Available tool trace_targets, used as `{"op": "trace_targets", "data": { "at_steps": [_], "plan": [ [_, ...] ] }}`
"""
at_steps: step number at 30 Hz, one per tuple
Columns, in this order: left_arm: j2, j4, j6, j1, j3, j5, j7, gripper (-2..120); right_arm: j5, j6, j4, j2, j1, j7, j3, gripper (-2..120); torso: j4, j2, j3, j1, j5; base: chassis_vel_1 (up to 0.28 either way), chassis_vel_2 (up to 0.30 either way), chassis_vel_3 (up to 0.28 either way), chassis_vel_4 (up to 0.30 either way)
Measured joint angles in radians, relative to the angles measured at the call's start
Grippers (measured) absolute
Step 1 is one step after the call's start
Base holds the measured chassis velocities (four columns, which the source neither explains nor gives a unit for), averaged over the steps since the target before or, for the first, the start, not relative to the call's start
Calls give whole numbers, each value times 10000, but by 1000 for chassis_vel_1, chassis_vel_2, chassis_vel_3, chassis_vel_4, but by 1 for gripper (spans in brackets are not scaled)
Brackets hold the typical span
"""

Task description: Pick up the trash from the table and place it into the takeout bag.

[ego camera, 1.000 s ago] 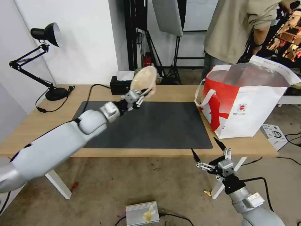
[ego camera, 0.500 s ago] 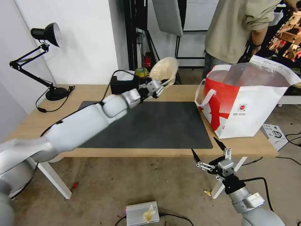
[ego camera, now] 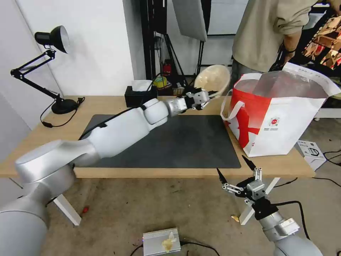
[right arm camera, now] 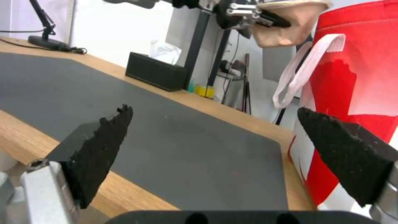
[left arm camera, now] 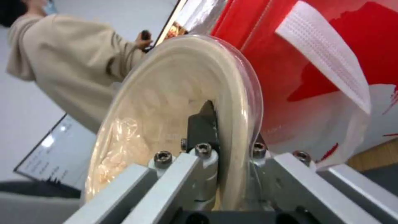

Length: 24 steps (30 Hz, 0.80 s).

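Observation:
My left gripper [ego camera: 207, 96] is shut on the rim of the beige bowl with a clear lid [ego camera: 212, 79], held tilted in the air just left of the takeout bag [ego camera: 280, 117]. The bowl is level with the bag's top edge, outside it. In the left wrist view the bowl [left arm camera: 178, 102] stands on edge with a dark finger [left arm camera: 203, 124] inside it, and the bag's red panel [left arm camera: 290, 62] is close behind. My right gripper [ego camera: 236, 170] hangs open just in front of the table's [ego camera: 106, 103] front edge. The right wrist view shows its open fingertips [right arm camera: 116, 124], the bowl [right arm camera: 290, 28] and the bag [right arm camera: 356, 77].
A dark grey mat [ego camera: 177, 142] covers the table's middle. A black tissue box [ego camera: 138, 96] and a desk lamp [ego camera: 53, 71] stand along the back. A person [ego camera: 270, 35] stands behind the bag. A small white carton [ego camera: 312, 152] and a silver box [ego camera: 160, 241] lie on the floor.
My left arm has stretched out and carried the bowl to the right, from above the mat's back edge to beside the bag. The right arm has not moved.

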Motion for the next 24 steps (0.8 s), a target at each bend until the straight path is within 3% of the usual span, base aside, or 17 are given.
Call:
{"op": "trace_targets", "data": {
  "at_steps": [8,15,24],
  "plan": [
    [-772,865,-349,-177,-210,965,428,1,0,0,0,0,0,0,0,100,3,1,0,0,-1,0,0,0,0],
    [-2352,2264,-798,-340,-867,2369,1021,1,0,0,0,0,0,0,0,100,-4,1,0,0,1,0,0,0,0],
    [-2837,2825,-929,-720,-890,2933,1237,1,0,0,0,0,0,0,0,100,3,1,0,0,0,0,0,0,0]
  ]
}}
